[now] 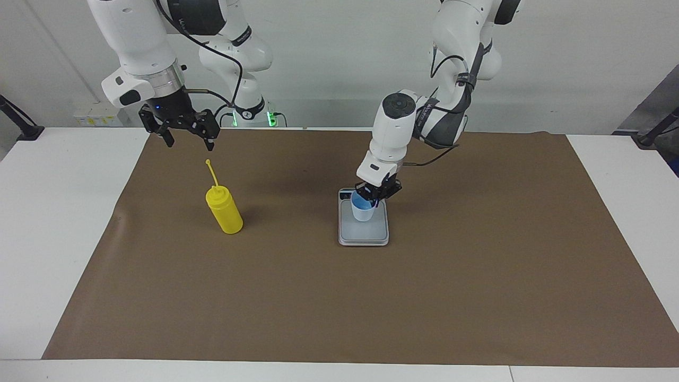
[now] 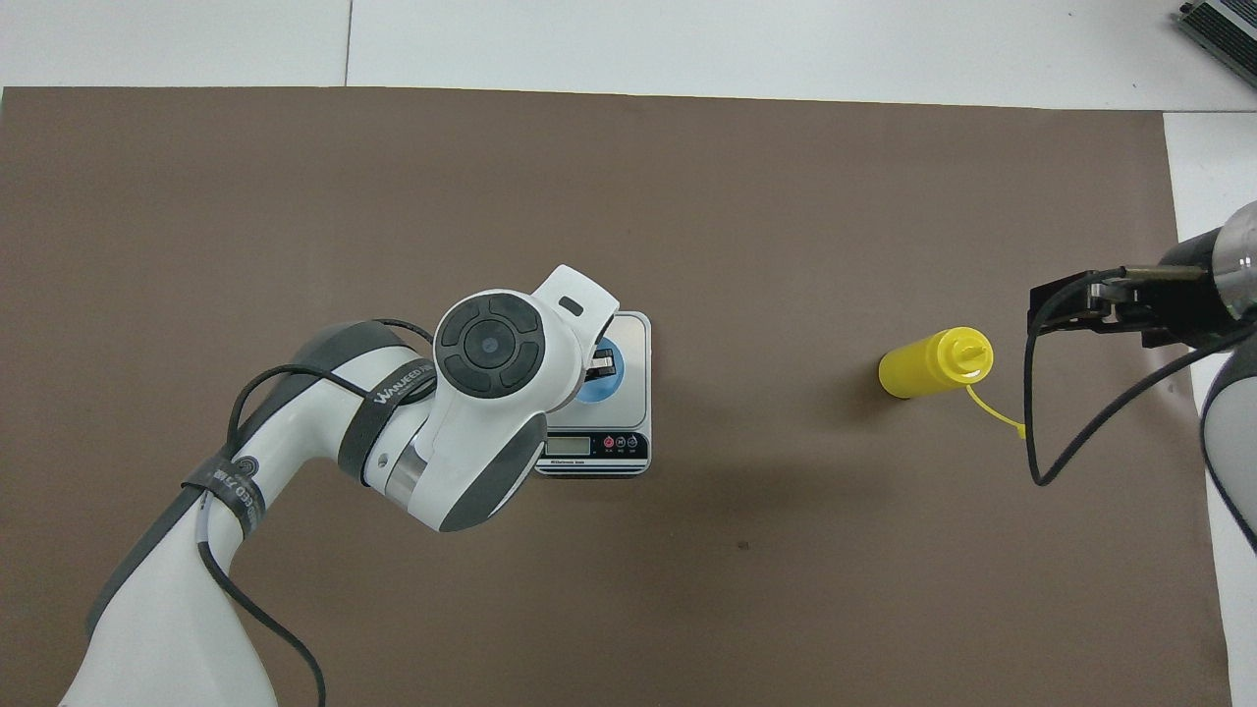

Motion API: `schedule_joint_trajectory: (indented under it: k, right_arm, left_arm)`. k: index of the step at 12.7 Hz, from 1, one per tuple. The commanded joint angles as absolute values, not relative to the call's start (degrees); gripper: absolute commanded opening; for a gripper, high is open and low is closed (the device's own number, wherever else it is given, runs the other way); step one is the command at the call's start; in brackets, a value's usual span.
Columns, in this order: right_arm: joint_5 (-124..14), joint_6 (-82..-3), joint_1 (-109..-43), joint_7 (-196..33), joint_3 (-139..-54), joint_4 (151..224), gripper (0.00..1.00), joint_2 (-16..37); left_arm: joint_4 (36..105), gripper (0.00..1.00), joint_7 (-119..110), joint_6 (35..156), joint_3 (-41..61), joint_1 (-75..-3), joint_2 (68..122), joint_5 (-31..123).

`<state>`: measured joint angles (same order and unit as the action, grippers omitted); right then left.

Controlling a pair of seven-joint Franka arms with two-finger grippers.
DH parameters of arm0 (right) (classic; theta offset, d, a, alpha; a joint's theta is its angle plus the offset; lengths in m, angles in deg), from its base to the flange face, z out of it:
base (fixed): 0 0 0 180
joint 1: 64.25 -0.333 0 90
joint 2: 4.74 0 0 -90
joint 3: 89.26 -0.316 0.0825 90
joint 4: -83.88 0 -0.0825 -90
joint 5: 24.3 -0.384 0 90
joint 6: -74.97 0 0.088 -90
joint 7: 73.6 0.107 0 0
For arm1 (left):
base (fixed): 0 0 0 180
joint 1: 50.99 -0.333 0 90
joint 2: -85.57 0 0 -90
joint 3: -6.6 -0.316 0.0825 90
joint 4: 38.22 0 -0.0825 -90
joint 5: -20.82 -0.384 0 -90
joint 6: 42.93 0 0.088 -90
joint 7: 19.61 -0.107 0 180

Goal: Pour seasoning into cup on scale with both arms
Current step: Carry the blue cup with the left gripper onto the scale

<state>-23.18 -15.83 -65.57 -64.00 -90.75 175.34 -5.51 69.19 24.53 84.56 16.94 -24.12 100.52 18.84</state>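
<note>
Scale: flat silver-grey rectangular kitchen scale (image 1: 364, 233) on the brown-covered worktop (image 1: 371, 307), display strip toward the robots.
Cup: small light blue tapered plastic cup (image 1: 363, 208) on the scale's plate, tilted slightly.
Left claw: black two-finger left claw (image 1: 377, 194) low over the scale, clamped on the cup's rim.
Seasoning: bright yellow cylindrical plastic squeeze bottle (image 1: 224, 210) upright on the worktop toward the right arm's end, tethered cap sticking up.
Right claw: black right claw (image 1: 186, 137) raised, fingers apart, apart from the bottle.
</note>
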Motion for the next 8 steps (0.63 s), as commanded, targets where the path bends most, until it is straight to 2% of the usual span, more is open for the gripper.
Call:
schedule_joint_trajectory:
  k: [1, 8]
  right_arm:
    - [-24.48, -15.64, -64.77, -65.51, -91.02, 176.34, 1.00, -6.41]
    - [-24.48, -15.64, -64.77, -65.51, -91.02, 176.34, 1.00, -6.41]
  left_arm:
    - [70.41, 0.00, 26.27, 86.27, 16.09, -23.04, 100.25, 17.22]
    - [71.03, 0.00, 26.27, 88.20, 16.00, -23.13, 100.51, 17.22]
